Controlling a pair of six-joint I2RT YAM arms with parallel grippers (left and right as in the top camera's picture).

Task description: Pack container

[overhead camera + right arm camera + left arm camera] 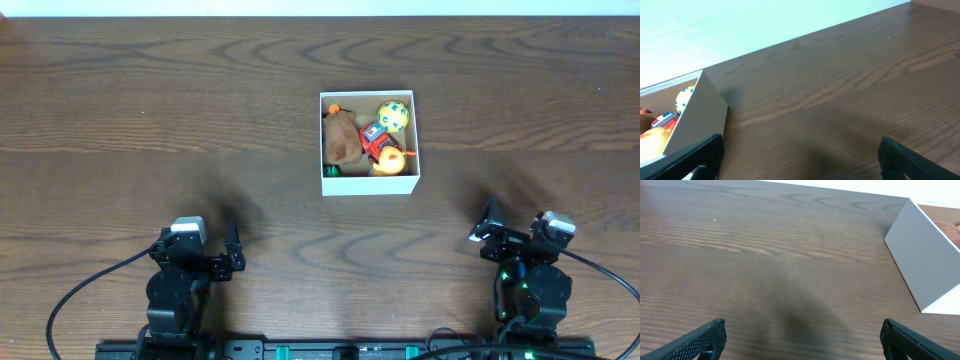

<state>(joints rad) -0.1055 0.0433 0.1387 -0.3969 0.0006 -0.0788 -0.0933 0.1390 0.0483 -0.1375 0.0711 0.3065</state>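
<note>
The container [369, 183], a square shallow white box, sits at the table's middle. Inside lie a brown plush toy [341, 136], a yellow ball with blue dots [393, 116], a red toy [376, 140] and an orange toy [390, 161]. My left gripper [232, 258] is open and empty near the front left, far from the box. My right gripper [487, 238] is open and empty near the front right. The box wall shows at the right of the left wrist view [927, 260] and at the left of the right wrist view [697, 120], with the ball [684, 98] visible inside.
Dark wood table [150, 120] all round the box. A pale wall or floor strip runs along the far edge [320, 7]. Black cables trail from both arm bases at the front edge.
</note>
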